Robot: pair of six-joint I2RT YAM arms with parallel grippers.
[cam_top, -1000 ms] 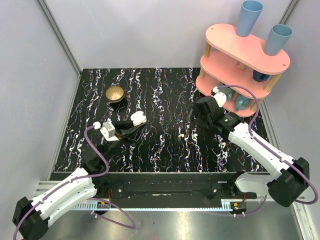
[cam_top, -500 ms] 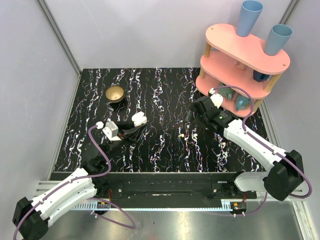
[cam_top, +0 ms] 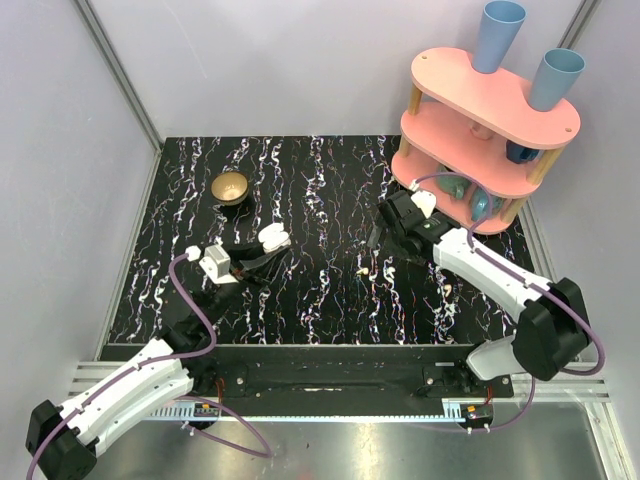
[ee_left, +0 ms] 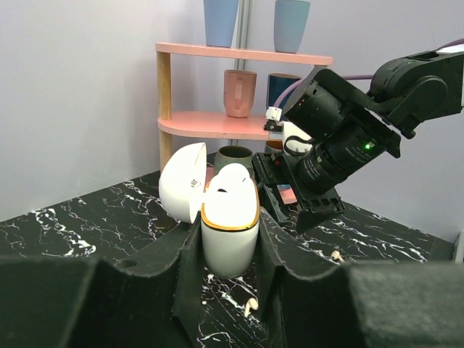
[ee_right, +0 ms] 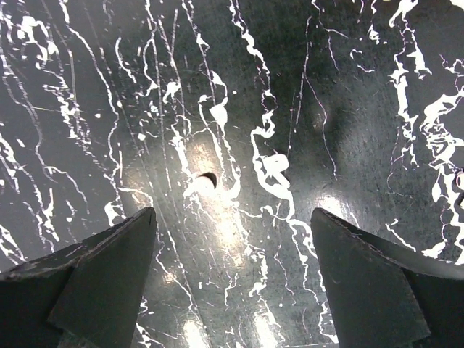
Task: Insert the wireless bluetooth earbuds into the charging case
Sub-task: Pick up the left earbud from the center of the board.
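My left gripper (cam_top: 268, 248) is shut on a white charging case (ee_left: 230, 230) with a gold rim, held upright above the table with its lid (ee_left: 181, 181) swung open to the left. The case also shows in the top view (cam_top: 274, 237). One cream earbud (ee_left: 250, 306) lies on the table below the case, another (ee_left: 336, 255) further right. In the top view, earbuds lie at mid-table (cam_top: 362, 270) and to the right (cam_top: 447, 289). My right gripper (cam_top: 381, 238) hovers open and empty; its wrist view shows one earbud (ee_right: 204, 184) ahead of the gripper (ee_right: 232, 250).
A pink three-tier shelf (cam_top: 480, 140) with blue cups (cam_top: 498, 35) on top and mugs inside stands at the back right, close behind my right arm. A small gold bowl (cam_top: 231, 187) sits at the back left. Grey walls bound the table.
My right gripper has moved left and a little away from the shelf, towards the mid-table earbud. My left gripper has stayed in about the same place, still holding the case.
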